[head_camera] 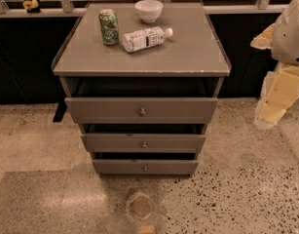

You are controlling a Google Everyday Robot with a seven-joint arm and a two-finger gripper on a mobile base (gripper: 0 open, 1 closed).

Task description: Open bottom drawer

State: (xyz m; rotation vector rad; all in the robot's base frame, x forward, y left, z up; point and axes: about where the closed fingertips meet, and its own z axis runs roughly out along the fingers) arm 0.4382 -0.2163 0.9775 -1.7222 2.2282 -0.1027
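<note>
Ok, nearest first: speckled terrazzo floor (246,189) in front of the cabinet (188,52), with a round metal floor plate (140,207) set in it just ahead of the cabinet's base.

Bottom drawer (120,167) is the lowest of three fronts on the cabinet, right above the floor. It's a flat grey panel with one tiny round metal knob (145,168) dead centre, and it's the narrowest-looking front of the stack. Dark gap along its upper edge.

Middle drawer (115,143) sits directly above it, same grey, small knob. Top drawer (105,110) is above that: widest front, bigger knob, deep shadow slot between it and the cabinet top. Drawer interiors hidden.

Cabinet top is a matte grey slab with raised side lips:
- Green patterned can (108,27), upright at left rear.
- Clear plastic bottle (146,38) with white cap, lying on its side just right of the can.
- White round bowl (149,10) at rear centre, contents can't be told.

Gripper (271,112) hangs off the cabinet's right side, well apart from it, higher than the cabinet top. It's pale yellow and white. It's fully open.
</note>
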